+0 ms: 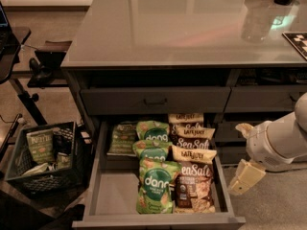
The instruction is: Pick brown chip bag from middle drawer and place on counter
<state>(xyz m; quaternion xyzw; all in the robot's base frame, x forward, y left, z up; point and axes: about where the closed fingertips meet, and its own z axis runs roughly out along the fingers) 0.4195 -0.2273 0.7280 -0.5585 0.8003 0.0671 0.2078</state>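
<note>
Down low by the floor the middle drawer (98, 190) sits pulled out, and the nearest brown chip bag (194, 186) lies flat at its front right, touching a green dang bag (154, 186). I'd come straight down over it and pinch near the top band, staying off the green one. The gripper (241, 158) hangs just outside the drawer's right wall, fingers (247, 177) spread wide, holding nothing. The counter (192, 28) is further back, up top.
</note>
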